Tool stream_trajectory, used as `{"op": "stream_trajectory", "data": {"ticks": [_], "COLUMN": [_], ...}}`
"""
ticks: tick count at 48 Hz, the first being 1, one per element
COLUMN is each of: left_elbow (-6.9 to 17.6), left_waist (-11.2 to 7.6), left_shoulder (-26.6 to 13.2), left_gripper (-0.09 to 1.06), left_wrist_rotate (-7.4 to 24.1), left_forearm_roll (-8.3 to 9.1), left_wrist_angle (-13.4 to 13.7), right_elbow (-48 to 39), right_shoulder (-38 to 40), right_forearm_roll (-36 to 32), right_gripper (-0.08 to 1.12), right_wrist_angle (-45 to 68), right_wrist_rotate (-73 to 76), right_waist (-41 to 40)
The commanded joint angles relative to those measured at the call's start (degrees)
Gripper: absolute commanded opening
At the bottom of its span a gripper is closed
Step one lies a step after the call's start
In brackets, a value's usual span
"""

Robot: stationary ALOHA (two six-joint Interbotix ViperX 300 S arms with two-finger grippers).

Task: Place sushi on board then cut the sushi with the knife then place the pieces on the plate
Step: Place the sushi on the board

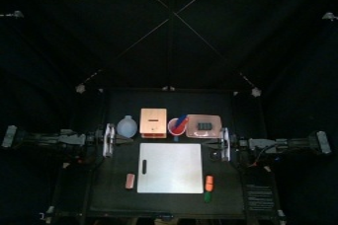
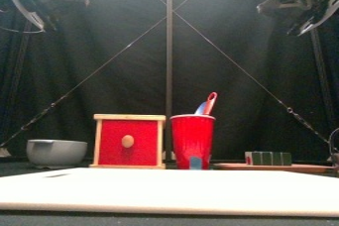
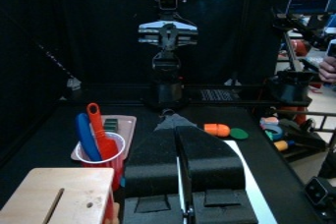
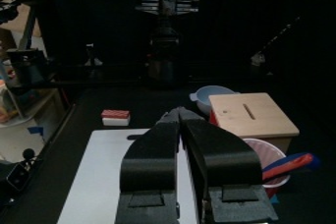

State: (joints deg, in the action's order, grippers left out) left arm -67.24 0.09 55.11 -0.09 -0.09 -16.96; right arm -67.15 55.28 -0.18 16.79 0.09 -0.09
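The dark green sushi roll (image 2: 272,158) lies on the pink tray (image 1: 204,126) at the back right. A red cup (image 1: 177,125) beside the tray holds a blue and a red toy knife (image 2: 208,103). The white board (image 1: 172,166) lies in the middle of the table with nothing on it. My left gripper (image 1: 111,140) hangs shut and empty at the board's left edge. My right gripper (image 1: 227,142) hangs shut and empty at the board's right edge. In the wrist views each pair of jaws, left (image 3: 172,122) and right (image 4: 182,118), stands pressed together, well above the table.
A pale wooden box (image 1: 156,122) with a red drawer front (image 2: 129,142) stands left of the cup. Further left sits a blue-grey bowl (image 1: 126,127). A small red and white toy (image 1: 129,180) lies left of the board, an orange and green toy (image 1: 209,183) right of it.
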Motion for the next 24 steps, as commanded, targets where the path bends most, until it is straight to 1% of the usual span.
{"op": "stream_trajectory", "data": {"ticks": [1, 6, 11, 17, 24], "left_elbow": [0.4, 0.9, 1.8, 3.1, 3.8], "left_waist": [0.0, 0.0, 0.0, -0.09, -0.26], "left_shoulder": [-2.0, -3.8, -6.2, -10.5, -14.8], "left_gripper": [-0.06, -0.03, -0.02, -0.02, -0.02], "left_wrist_rotate": [0.0, 0.3, 0.3, 0.3, 0.3], "left_forearm_roll": [0.0, 0.09, 0.44, 0.53, 0.44], "left_wrist_angle": [-0.4, -0.5, -1.0, -3.0, -5.2], "right_elbow": [0.8, 1.7, 3.3, 6.1, 9.1], "right_shoulder": [-1.1, -1.8, -3.0, -5.1, -8.3], "right_forearm_roll": [0.7, 2.9, 6.0, 7.5, 6.9], "right_gripper": [0.0, 0.02, 0.03, 0.04, 0.05], "right_wrist_angle": [0.0, -1.7, -6.2, -17.1, -29.4], "right_wrist_rotate": [0.4, 1.4, 1.7, 1.7, 0.7], "right_waist": [-0.4, -2.1, -6.2, -14.7, -23.7]}}
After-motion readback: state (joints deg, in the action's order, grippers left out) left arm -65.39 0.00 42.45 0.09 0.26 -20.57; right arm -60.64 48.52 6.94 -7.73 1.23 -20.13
